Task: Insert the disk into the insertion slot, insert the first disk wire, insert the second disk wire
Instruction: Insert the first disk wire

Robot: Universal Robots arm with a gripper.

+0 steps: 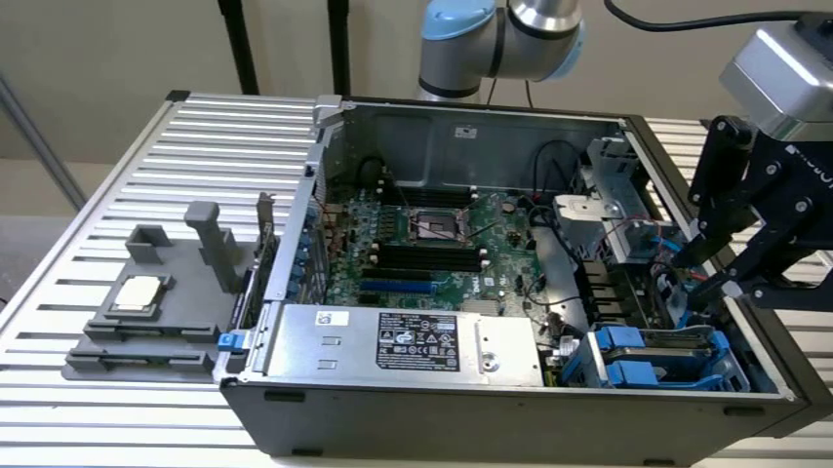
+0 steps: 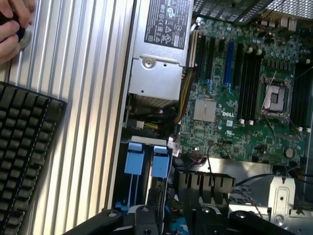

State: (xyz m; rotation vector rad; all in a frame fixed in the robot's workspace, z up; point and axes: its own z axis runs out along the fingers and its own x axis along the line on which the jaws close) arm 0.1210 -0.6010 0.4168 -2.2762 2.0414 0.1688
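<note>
The insertion slot (image 1: 657, 356) is a dark metal bay with bright blue rails and tabs in the near corner of the open computer case, at the exterior view's right. In the wrist view the same insertion slot (image 2: 146, 161) shows two blue tabs beside the case wall. My black gripper (image 1: 709, 283) hangs over the case's edge at the exterior view's right, just above and behind the bay, close to a bundle of wires (image 1: 657, 249). The gripper's body (image 2: 171, 218) fills the wrist view's lower edge. The disk is hidden or out of view.
A large silver box with a black-and-white label (image 1: 404, 341) lies along the case's front beside the bay. The green motherboard (image 1: 430, 244) fills the middle. A grey fixture (image 1: 143, 322) holding a small silver chip stands on the slatted table. A black keyboard (image 2: 24, 147) and a person's hand (image 2: 12, 24) are nearby.
</note>
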